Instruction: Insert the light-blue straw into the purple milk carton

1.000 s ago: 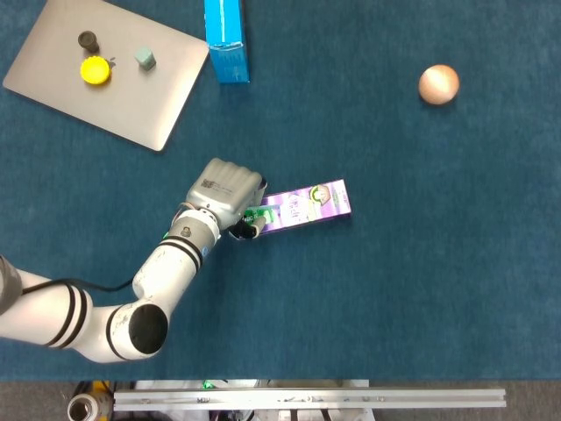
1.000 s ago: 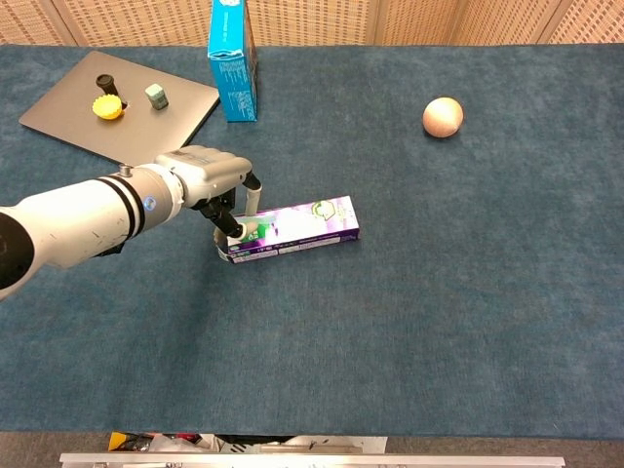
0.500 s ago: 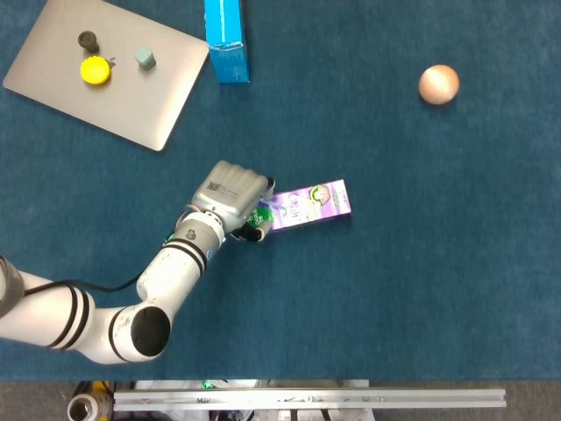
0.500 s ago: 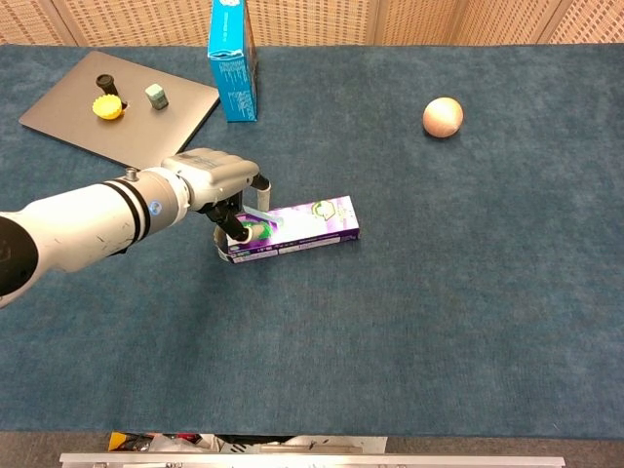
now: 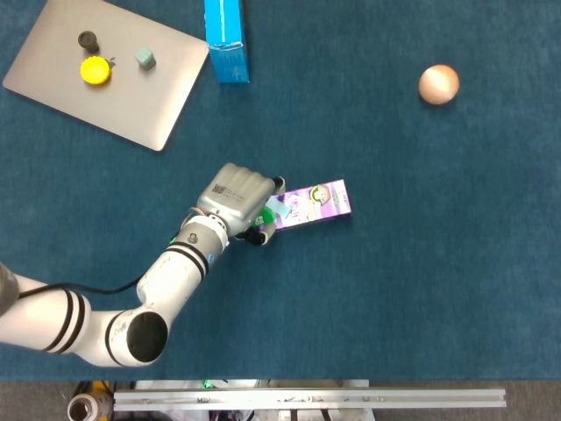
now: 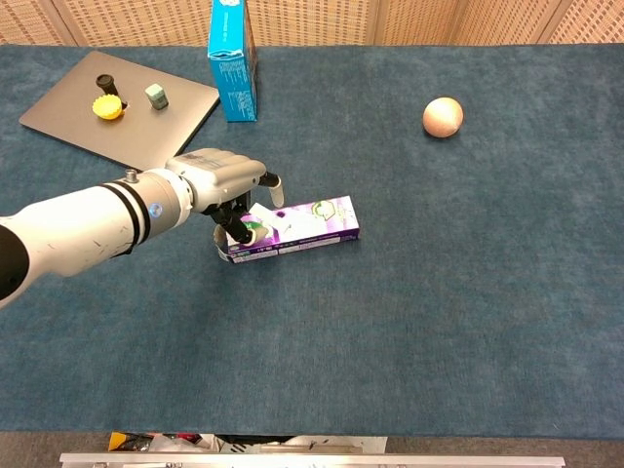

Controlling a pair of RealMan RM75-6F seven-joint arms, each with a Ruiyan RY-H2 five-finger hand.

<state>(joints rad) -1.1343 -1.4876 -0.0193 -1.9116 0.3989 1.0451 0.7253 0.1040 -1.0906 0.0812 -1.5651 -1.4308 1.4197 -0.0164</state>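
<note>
Near the middle of the blue cloth-covered table (image 5: 412,289) (image 6: 439,322), slightly left: purple milk carton (image 5: 316,203) (image 6: 310,222) lying flat on its side, long axis running left-right. Left hand (image 5: 237,197) (image 6: 216,180) sits over the carton's left end, fingers curled downward onto it. A pale fingertip touches the carton's top face near its left end in the chest view. Light-blue straw (image 5: 279,209) (image 6: 259,226) shows as a short pale sliver between the fingers, tilted, its lower end against the carton's top face near the green patch (whether it has entered the carton cannot be told; the hand covers that spot). The straw appears pinched in the hand, though the exact contact is hidden. One finger sticks out toward the right, above the carton, in both views.

Left arm: white sleeve with black bands, coming in from the near-left edge.

Right hand: not seen in either view.

Far left: grey laptop (image 5: 158,96) (image 6: 185,107), closed, lying at an angle. On its lid, apart from each other: a yellow cap (image 5: 95,70) (image 6: 107,106), a small dark piece (image 5: 88,39) (image 6: 104,83), a small grey-green block (image 5: 145,59) (image 6: 156,96). Just right of the laptop, a blue box (image 5: 226,39) (image 6: 232,58) standing upright. Far right, well apart from everything: a tan ball (image 5: 438,84) (image 6: 443,117).
</note>
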